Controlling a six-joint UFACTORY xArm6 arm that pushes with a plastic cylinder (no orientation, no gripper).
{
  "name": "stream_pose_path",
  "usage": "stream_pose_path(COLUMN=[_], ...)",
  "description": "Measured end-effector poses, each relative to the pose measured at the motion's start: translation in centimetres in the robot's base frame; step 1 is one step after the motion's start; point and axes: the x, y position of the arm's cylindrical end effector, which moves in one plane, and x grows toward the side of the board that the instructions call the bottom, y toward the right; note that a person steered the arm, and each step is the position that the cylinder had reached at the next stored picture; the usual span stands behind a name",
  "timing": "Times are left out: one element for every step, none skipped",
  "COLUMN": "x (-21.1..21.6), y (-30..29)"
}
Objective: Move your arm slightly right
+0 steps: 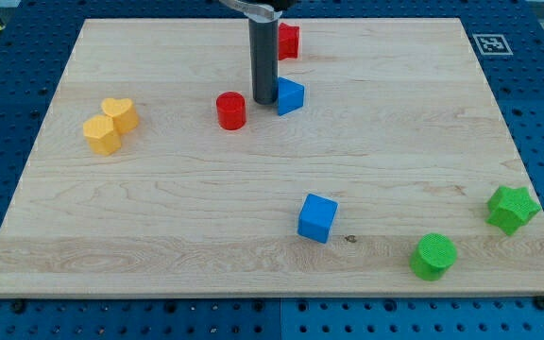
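Camera view: my tip (263, 101) sits down on the wooden board (159, 203), in the upper middle; there is no pincer on this rod, so no open or closed state to call
Right of my tip: a blue block (291, 96), wedge-like, touching or just about touching the rod; this is the relation that matters; a slight move right runs straight into it
Left of my tip: a red cylinder (231, 110), just beside, small gap showing
Behind my tip: a red block (289, 42), partly hidden by the rod, shape unclear
Far left: two yellow blocks (110, 124), touching each other, well apart from my tip
Below my tip: a blue cube (317, 217), well apart; further right a green cylinder (433, 256) and a green star (512, 208)
Judgement: any rightward nudge probably shoves the blue block along; keep it short
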Motion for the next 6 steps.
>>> stream_pose_path(x=[2.1, 4.9, 6.2, 6.2, 6.2, 5.9], y=[0.0, 0.0, 1.5, 4.8, 8.8, 10.7])
